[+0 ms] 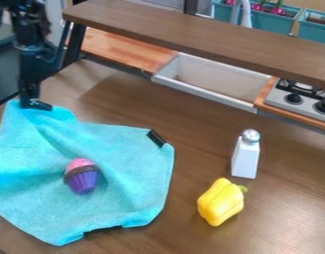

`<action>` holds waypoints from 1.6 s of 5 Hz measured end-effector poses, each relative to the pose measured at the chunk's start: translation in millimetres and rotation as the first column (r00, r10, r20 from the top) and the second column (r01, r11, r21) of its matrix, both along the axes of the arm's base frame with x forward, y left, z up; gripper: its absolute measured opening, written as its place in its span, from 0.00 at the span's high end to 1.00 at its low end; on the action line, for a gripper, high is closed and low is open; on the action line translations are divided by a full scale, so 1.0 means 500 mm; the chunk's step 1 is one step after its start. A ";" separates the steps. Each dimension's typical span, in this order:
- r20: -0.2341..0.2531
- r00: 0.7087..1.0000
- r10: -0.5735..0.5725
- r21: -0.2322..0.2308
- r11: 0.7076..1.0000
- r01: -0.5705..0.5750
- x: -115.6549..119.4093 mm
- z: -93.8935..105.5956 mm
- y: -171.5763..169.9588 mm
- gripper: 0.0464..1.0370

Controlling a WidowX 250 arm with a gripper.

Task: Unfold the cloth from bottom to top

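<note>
The black gripper hangs at the upper left, shut on the top left corner of the cloth. Bright turquoise, the cloth lies spread over the left part of the table, with creases running down from the gripped corner. A black clip-like piece sits at its upper right corner, and dark patches show along its bottom edge. On top of the cloth rests a toy cupcake with a pink top and purple base.
Right of the cloth lie a yellow bell pepper and, behind it, a standing white shaker with a silver top. A brown raised shelf crosses the back, above a white sink and a stove at the right.
</note>
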State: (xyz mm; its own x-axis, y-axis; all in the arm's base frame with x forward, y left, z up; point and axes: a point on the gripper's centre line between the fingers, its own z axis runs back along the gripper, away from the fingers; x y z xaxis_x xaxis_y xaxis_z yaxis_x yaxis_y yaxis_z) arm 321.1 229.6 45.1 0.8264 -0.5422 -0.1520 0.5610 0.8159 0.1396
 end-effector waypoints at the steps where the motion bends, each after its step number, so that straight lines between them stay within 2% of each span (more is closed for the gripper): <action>1: -0.073 0.986 -0.153 0.044 0.987 0.156 0.031 -0.010 0.002 0.99; 2: -0.097 0.966 -0.240 0.079 0.966 0.247 0.049 -0.006 0.011 0.99; 3: -0.095 0.962 -0.257 0.103 0.958 0.267 0.060 -0.003 0.007 0.98; 4: -0.093 0.970 -0.224 0.060 0.971 0.230 0.049 -0.002 0.008 0.83; 5: -0.021 0.981 -0.193 -0.030 0.981 0.193 0.023 -0.031 0.022 0.57; 6: 0.071 0.980 -0.188 -0.085 0.977 0.194 0.012 -0.016 0.027 0.27; 7: 0.108 0.976 -0.190 -0.062 0.978 0.197 0.004 0.013 0.025 0.04; 8: 0.176 0.967 -0.184 -0.054 0.979 0.197 -0.005 0.065 0.011 0.04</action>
